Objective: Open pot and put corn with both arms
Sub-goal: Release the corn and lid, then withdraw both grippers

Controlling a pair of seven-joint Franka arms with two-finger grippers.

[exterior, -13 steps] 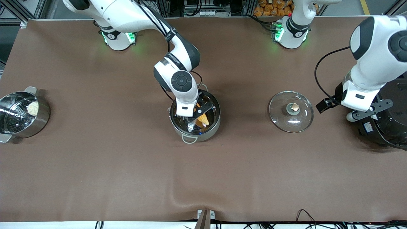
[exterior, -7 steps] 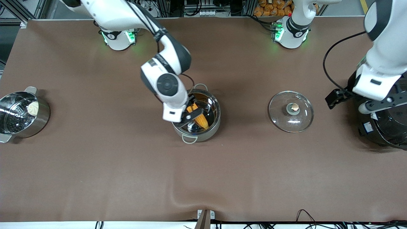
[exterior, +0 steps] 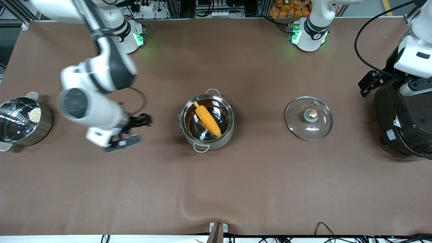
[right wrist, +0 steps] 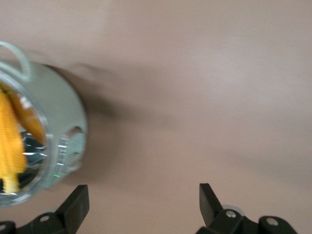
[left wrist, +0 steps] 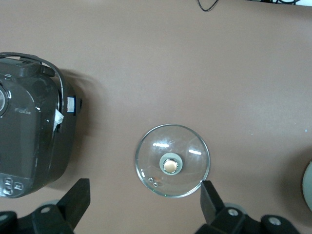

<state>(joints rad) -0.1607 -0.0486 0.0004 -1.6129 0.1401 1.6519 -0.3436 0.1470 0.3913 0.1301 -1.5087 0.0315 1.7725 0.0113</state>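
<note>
1. My right gripper (exterior: 130, 130) moves over bare table, between the pot and the steamer pot. Its two fingers stand wide apart and hold nothing. I think it is there because its job with the corn is done.

2. The pot (exterior: 207, 122) sits in the middle of the table with no lid on. It has to be open so food can go in.

3. The corn (exterior: 208, 119) lies slanted inside the pot, on the shiny bottom. It fits because it lies across the round part.

4. The lid (exterior: 309, 117) rests flat on the table, knob up, well apart from the pot, toward my left arm's end. Laid that way it cannot roll, and it leaves the pot free.

5. My left gripper (left wrist: 144, 204) is up over the rice cooker (exterior: 403, 119), waiting. Its fingers are wide apart too, with nothing between them.

6. The steamer pot (exterior: 23, 121) with its white bun sits near the right arm's end. My right gripper is moving toward it.
</note>
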